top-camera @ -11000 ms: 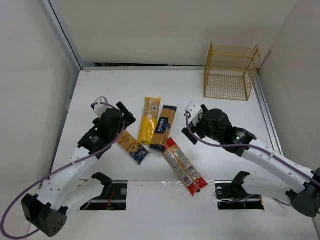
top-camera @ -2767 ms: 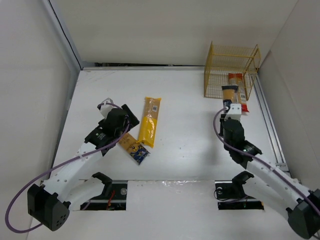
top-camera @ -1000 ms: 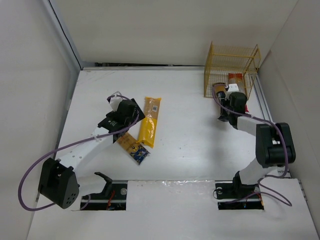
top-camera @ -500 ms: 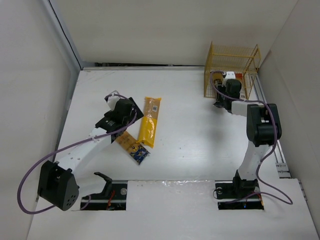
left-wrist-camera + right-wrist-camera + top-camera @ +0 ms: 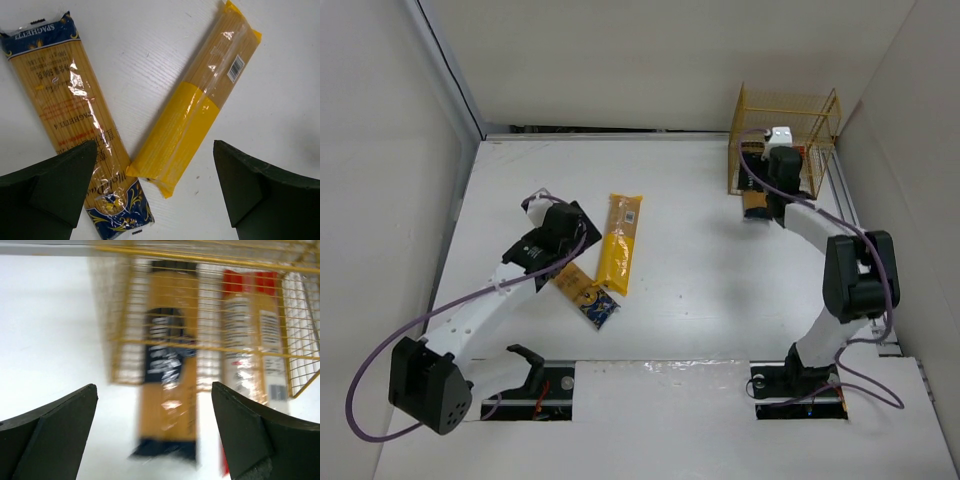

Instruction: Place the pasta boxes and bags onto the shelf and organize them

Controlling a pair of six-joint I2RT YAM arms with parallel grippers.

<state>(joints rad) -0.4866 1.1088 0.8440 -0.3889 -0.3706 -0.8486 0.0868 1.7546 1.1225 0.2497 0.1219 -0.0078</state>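
Over at the far right corner of the worktop [image 5: 690, 270], the shelf [image 5: 790, 100] holds two packs lying flat side by side. The dark-blue-and-tan pack [image 5: 165, 370] is on the left and the red clear-windowed pack [image 5: 245, 355] is to its right. Both run lengthwise through the open near side, each with its near end sticking out past the wire onto the worktop. The right wrist view is blurred, so finer detail is lost.

The right jaws stand wide apart with nothing held, just short of the shelf, and the protruding end of the dark-blue-and-tan pack lies below the gap between them. The left jaws are likewise spread wide and empty above the yellow bag [image 5: 195, 110], whose near end sits in the gap. The tan blue-ended bag [image 5: 75, 120] lies just beside it, angled away and partly hidden under one finger.
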